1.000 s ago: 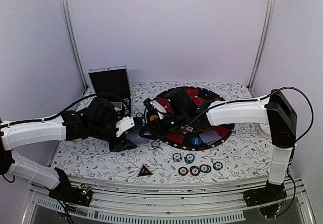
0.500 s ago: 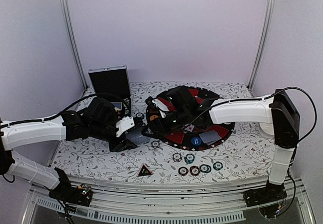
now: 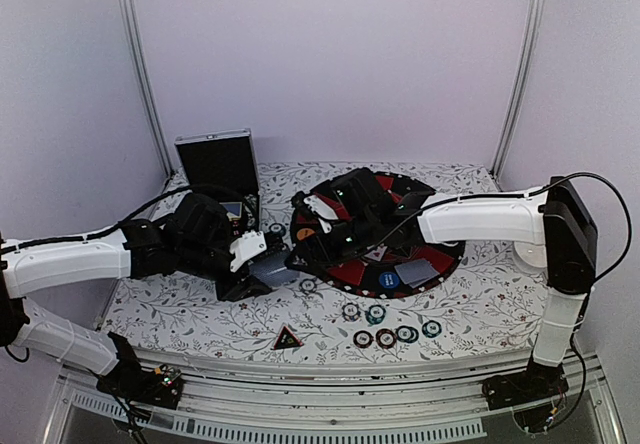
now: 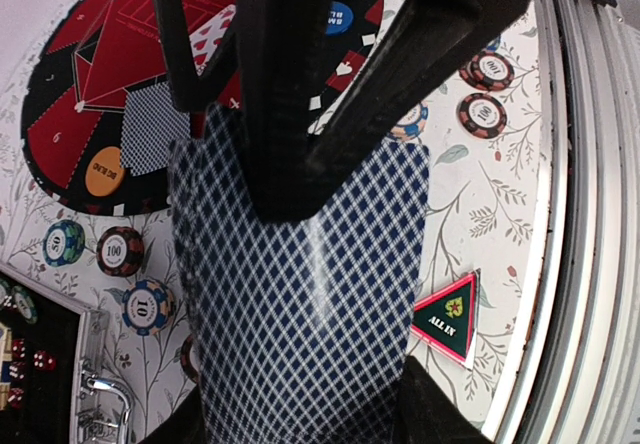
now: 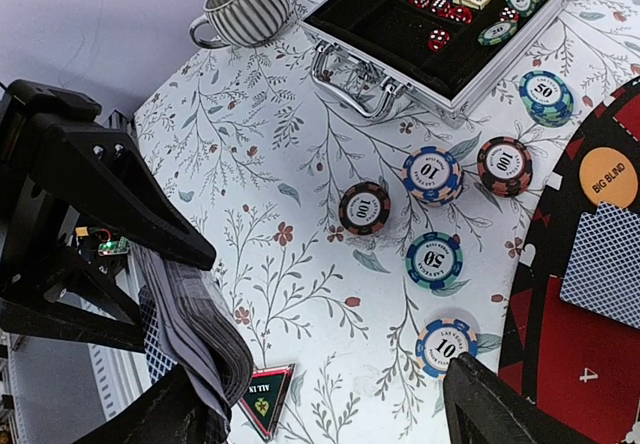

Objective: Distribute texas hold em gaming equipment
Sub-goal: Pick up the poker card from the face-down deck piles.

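Top external view: the left gripper (image 3: 262, 269) pinches a thick deck of playing cards (image 4: 310, 304) between its black fingers, just off the left rim of the round red-and-black mat (image 3: 445, 254). The card backs carry a fine navy-and-white diamond lattice with a slight gloss. Seen edge-on from the right wrist, the stack fans a little into thin grey layers.

The right gripper (image 5: 325, 379) hangs beside it with its matte black fingers spread wide and nothing between them. Its wrist view takes in the white tablecloth (image 5: 300, 134), printed with leafy sprigs, and loose round poker chips with striped edges: a dark 100 chip (image 5: 363, 209), a blue 10 chip (image 5: 432, 175), a red 100 chip (image 5: 504, 166) and a teal 50 chip (image 5: 434, 261).

A small triangular ALL IN marker (image 5: 265, 396), red-bordered on black, lies near the table's front edge. On the mat sit a flat orange BIG BLIND button (image 5: 608, 177) and face-down cards in two places.

The open silver-edged case (image 5: 420, 94), lined in black, holds red dice (image 5: 440, 39). A striped mug (image 5: 245, 6) stands beyond it.
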Action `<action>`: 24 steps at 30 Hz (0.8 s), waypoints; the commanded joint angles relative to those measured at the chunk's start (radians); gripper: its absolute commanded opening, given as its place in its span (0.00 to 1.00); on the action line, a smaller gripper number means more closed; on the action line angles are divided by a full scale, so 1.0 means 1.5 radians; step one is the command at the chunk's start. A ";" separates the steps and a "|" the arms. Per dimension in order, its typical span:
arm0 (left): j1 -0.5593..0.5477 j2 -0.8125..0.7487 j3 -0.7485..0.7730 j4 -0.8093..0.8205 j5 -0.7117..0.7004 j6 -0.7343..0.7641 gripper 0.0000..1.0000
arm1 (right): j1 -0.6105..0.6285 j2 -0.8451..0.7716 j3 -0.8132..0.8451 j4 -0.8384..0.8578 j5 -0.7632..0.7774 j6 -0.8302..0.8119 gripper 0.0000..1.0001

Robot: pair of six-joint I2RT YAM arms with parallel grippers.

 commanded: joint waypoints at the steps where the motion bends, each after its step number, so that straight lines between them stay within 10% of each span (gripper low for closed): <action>1: 0.008 -0.010 -0.004 0.016 0.008 -0.002 0.48 | -0.005 -0.022 0.022 -0.031 0.025 -0.016 0.83; 8: 0.008 -0.007 -0.003 0.015 0.011 -0.003 0.48 | -0.005 -0.041 0.031 -0.035 -0.030 -0.027 0.78; 14: 0.008 -0.008 -0.003 0.015 0.011 -0.002 0.48 | -0.006 -0.047 0.028 -0.015 -0.077 -0.018 0.42; 24: 0.008 -0.013 -0.004 0.015 0.013 -0.003 0.48 | -0.006 -0.034 0.033 -0.015 -0.105 -0.003 0.25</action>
